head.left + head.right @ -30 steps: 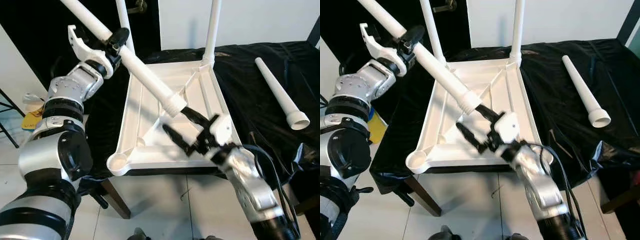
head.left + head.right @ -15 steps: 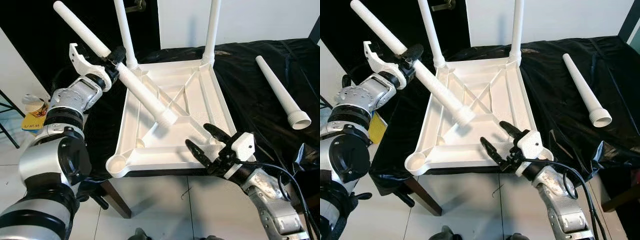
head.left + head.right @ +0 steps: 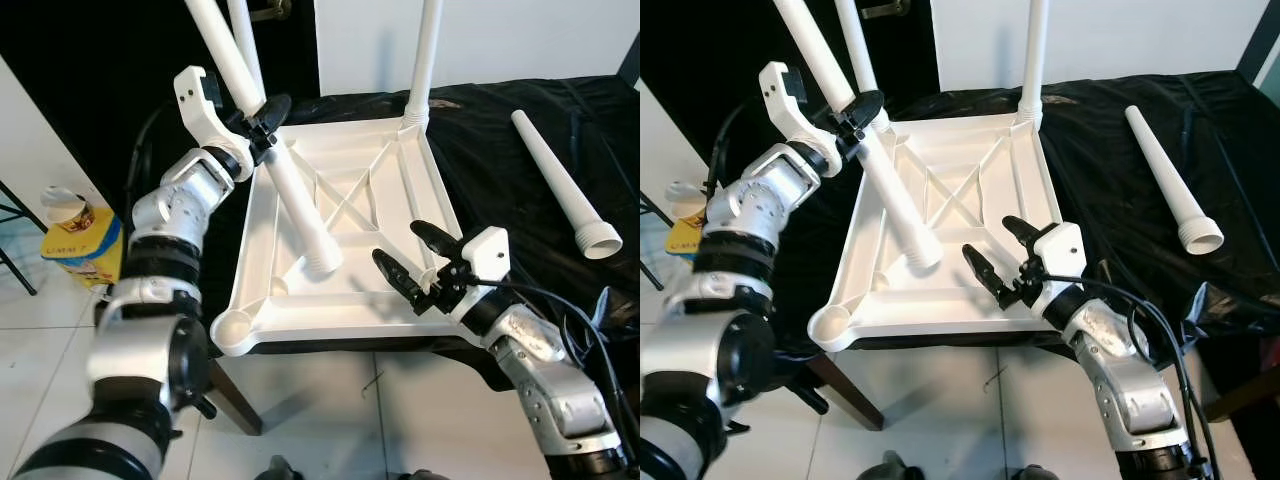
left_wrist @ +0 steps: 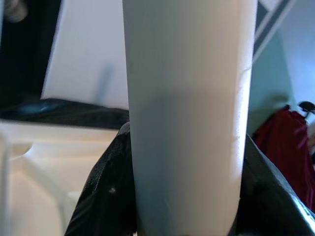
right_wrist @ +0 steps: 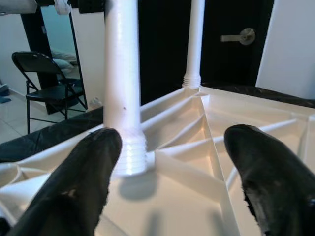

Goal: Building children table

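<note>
My left gripper has its fingers closed tight around a white table leg, gripping it partway up the shaft. The leg slants steeply, its threaded end pointing down over the white tabletop, which lies upside down on the worktop draped in black cloth. That threaded end hangs just above the ribbed underside, near the front left part of the tabletop but not in the round socket at the near left corner. In my left wrist view the leg stands between my two black pads, both pressed against it.

My right gripper hovers over the near right part of the tabletop with its fingers spread wide, holding nothing. Through my right wrist view I look between the two fingertips at the hanging leg end and the ribs beneath it.

Two legs already stand upright in the far corners of the tabletop. A fourth leg lies loose on the black cloth, well off to the right. On the floor to my left sits a yellow box with a cup on it.
</note>
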Tool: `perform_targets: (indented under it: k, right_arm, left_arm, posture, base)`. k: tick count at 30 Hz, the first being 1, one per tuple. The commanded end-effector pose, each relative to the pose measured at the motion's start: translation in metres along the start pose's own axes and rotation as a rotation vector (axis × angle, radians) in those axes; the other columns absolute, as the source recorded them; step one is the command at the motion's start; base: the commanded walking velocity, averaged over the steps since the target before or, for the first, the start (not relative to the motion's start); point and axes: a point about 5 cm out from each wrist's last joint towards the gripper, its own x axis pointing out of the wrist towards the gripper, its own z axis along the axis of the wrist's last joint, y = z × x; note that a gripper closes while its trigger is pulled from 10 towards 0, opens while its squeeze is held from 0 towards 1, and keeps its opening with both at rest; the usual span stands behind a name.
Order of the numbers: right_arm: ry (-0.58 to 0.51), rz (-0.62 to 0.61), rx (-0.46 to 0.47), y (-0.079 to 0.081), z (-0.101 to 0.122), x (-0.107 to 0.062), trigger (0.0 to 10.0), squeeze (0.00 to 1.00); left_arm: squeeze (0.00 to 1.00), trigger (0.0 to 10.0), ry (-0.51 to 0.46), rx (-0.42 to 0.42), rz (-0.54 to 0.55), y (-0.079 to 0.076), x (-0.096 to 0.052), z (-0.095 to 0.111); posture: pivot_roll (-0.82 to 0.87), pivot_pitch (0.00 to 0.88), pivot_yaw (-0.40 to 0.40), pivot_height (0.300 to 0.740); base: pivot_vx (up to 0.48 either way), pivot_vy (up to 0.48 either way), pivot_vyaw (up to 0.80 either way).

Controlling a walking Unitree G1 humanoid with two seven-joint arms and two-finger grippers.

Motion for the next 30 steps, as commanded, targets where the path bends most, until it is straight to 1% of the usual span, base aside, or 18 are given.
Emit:
perform_targets:
  k: [1, 2, 3, 4, 5, 6, 7, 8, 9, 10, 11, 13, 14, 15, 16, 21, 22, 30]
  right_arm:
    - [0.007, 0.036, 0.001, 0.006, 0.003, 0.006, 10.0, 0.55]
    - [0.016, 0.058, -0.001, 0.008, 0.002, 0.009, 10.0, 1.0]
    - [0.016, 0.058, -0.001, 0.008, 0.002, 0.009, 10.0, 1.0]
    - [0.017, 0.074, -0.002, 0.01, 0.002, 0.013, 10.0, 1.0]
    - [0.017, 0.074, -0.002, 0.01, 0.002, 0.013, 10.0, 1.0]
    - [0.021, 0.083, -0.011, 0.012, 0.003, 0.018, 10.0, 1.0]
    - [0.021, 0.083, -0.011, 0.012, 0.003, 0.018, 10.0, 1.0]
    - [0.023, 0.083, -0.02, 0.014, 0.004, 0.024, 10.0, 0.64]
    - [0.025, 0.081, -0.026, 0.014, 0.004, 0.028, 10.0, 0.64]
    - [0.03, 0.074, -0.033, 0.014, 0.005, 0.032, 10.0, 0.0]
    - [0.034, 0.069, -0.036, 0.014, 0.006, 0.036, 10.0, 0.0]
    - [0.034, 0.069, -0.036, 0.014, 0.006, 0.036, 10.0, 0.0]
    - [0.044, 0.063, -0.035, 0.014, 0.006, 0.04, 10.0, 0.0]
    - [0.044, 0.063, -0.035, 0.014, 0.006, 0.04, 10.0, 0.0]
    - [0.056, 0.05, -0.041, 0.013, 0.005, 0.045, 10.0, 0.0]
    - [0.085, 0.019, -0.059, 0.009, 0.002, 0.054, 10.0, 0.0]
    - [0.099, -0.005, -0.076, 0.005, 0.0, 0.061, 10.0, 0.0]
    - [0.097, -0.034, -0.107, 0.0, 0.001, 0.072, 10.0, 0.0]
  left_arm:
    - [0.0, 10.0, -0.016, 0.082, -0.108, -0.016, -0.001, 0.003]
    - [0.0, 10.0, -0.025, 0.122, -0.132, -0.027, 0.0, 0.001]
    - [0.0, 10.0, -0.025, 0.122, -0.132, -0.027, 0.0, 0.001]
    - [0.0, 10.0, -0.035, 0.157, -0.16, -0.039, 0.001, 0.001]
    - [0.0, 10.0, -0.035, 0.157, -0.16, -0.039, 0.001, 0.001]
    - [0.0, 10.0, -0.046, 0.196, -0.194, -0.052, 0.002, -0.001]
    - [0.0, 10.0, -0.046, 0.196, -0.194, -0.052, 0.002, -0.001]
    - [0.0, 10.0, -0.052, 0.241, -0.226, -0.064, 0.002, -0.003]
    - [0.0, 10.0, -0.056, 0.269, -0.246, -0.072, 0.002, -0.005]
    - [0.0, 10.0, -0.061, 0.289, -0.267, -0.08, 0.002, -0.007]
    - [0.0, 10.0, -0.066, 0.301, -0.294, -0.09, 0.001, -0.009]
    - [0.0, 10.0, -0.066, 0.301, -0.294, -0.09, 0.001, -0.009]
    - [0.0, 10.0, -0.069, 0.314, -0.316, -0.099, 0.001, -0.011]
    - [0.0, 10.0, -0.069, 0.314, -0.316, -0.099, 0.001, -0.011]
    - [0.0, 10.0, -0.074, 0.321, -0.339, -0.109, 0.0, -0.014]
    - [0.0, 10.0, -0.086, 0.318, -0.37, -0.124, -0.003, -0.016]
    - [0.0, 10.0, -0.094, 0.312, -0.385, -0.132, -0.005, -0.017]
    - [0.0, 10.0, -0.101, 0.314, -0.397, -0.142, -0.007, -0.02]
  posture:
    - [-0.07, 0.035, 0.051, 0.74]
    - [-0.06, 0.032, 0.044, 0.74]
    - [-0.06, 0.032, 0.044, 0.74]
    - [-0.06, 0.03, 0.038, 0.74]
    - [-0.06, 0.03, 0.038, 0.74]
    - [-0.06, 0.028, 0.034, 0.74]
    - [-0.06, 0.028, 0.034, 0.74]
    - [-0.05, 0.027, 0.029, 0.74]
    - [-0.05, 0.026, 0.028, 0.74]
    - [-0.05, 0.025, 0.027, 0.74]
    - [-0.04, 0.023, 0.022, 0.74]
    - [-0.04, 0.023, 0.022, 0.74]
    - [-0.04, 0.021, 0.019, 0.74]
    - [-0.04, 0.021, 0.019, 0.74]
    - [-0.04, 0.02, 0.016, 0.74]
    - [-0.03, 0.016, 0.013, 0.74]
    - [-0.03, 0.016, 0.009, 0.74]
    - [-0.02, 0.011, 0.003, 0.74]
  base:
    - [0.0, 0.0, 0.0]
    - [0.0, 0.0, 0.0]
    - [0.0, 0.0, 0.0]
    - [0.0, 0.0, 0.0]
    - [0.0, 0.0, 0.0]
    - [0.0, 0.0, 0.0]
    - [0.0, 0.0, 0.0]
    - [0.0, 0.0, 0.0]
    - [0.0, 0.0, 0.0]
    - [0.0, 0.0, 0.0]
    - [0.0, 0.0, 0.0]
    - [0.0, 0.0, 0.0]
    - [0.0, 0.0, 0.0]
    - [0.0, 0.0, 0.0]
    - [0.0, 0.0, 0.0]
    - [0.0, 0.0, 0.0]
    - [0.0, 0.0, 0.0]
    - [0.0, 0.0, 0.0]
